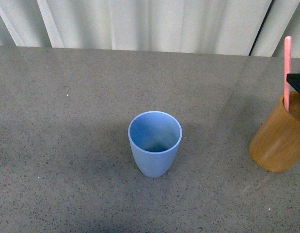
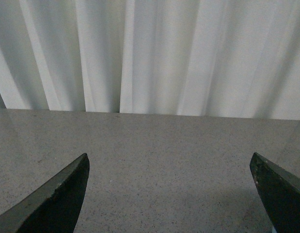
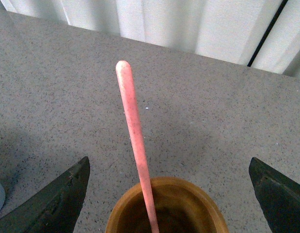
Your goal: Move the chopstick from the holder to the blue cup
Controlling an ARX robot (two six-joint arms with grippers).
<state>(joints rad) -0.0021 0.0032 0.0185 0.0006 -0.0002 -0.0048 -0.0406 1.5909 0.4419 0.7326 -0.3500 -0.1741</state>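
On the speckled grey table (image 1: 67,145), front view first: the blue cup (image 1: 154,143) was seen standing upright near the middle, with nothing in it. The holder (image 1: 280,138) was found well apart from it, over at the right edge, partly cut off by the frame. The chopstick (image 1: 287,73) was parked inside the holder, standing pretty much upright and poking high above the rim. A black bit of hardware (image 1: 297,82) was spotted just beside the stick at the frame edge, but which part it was couldn't be told. A pale pleated curtain (image 1: 140,24) was hung behind the table.

Left wrist view: the left gripper (image 2: 169,160) was held with its jaws spread wide, and nothing was caught between the dark fingers (image 2: 62,199), just bare tabletop and curtain beyond. None of the task's things were picked up here.

Right wrist view: the right gripper (image 3: 169,161) was also spread wide, positioned over the holder so that the chopstick was framed between the two fingers (image 3: 57,204). The stick wasn't touched by either finger; a clear gap was left on both sides. Its lower end was sunk into the holder's mouth. A sliver of the blue cup was caught at the frame edge.
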